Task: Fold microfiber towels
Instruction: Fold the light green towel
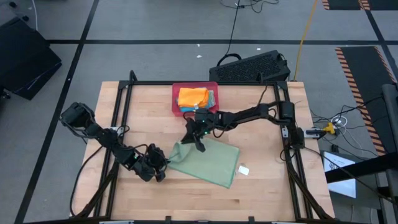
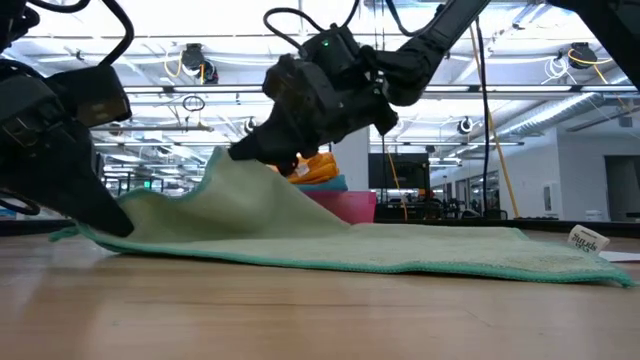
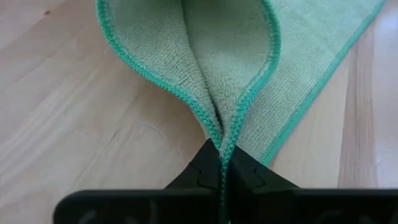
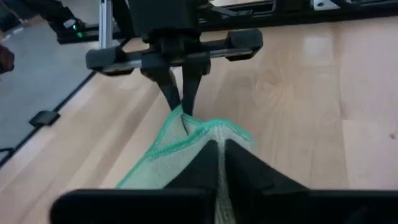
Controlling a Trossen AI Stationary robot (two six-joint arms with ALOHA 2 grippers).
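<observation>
Wooden planks make up the table, with grey floor and a long ceiling-lit hall behind it. Nearest me the pale green towel lies mostly flat, a small white tag at its near right corner. The left gripper sits low at the towel's left corner, its fingers closed tight on the green-stitched edge, which bunches into a fold just ahead of them. Just beyond, the right gripper is pinched closed on the towel's far edge and holds it up off the wood, so the cloth slopes down from it to the left gripper and out to the flat part. Behind the right gripper stands the pink-red tray holding a stack of towels, orange on top with blue and green underneath. Past the table edge lies a black case.
</observation>
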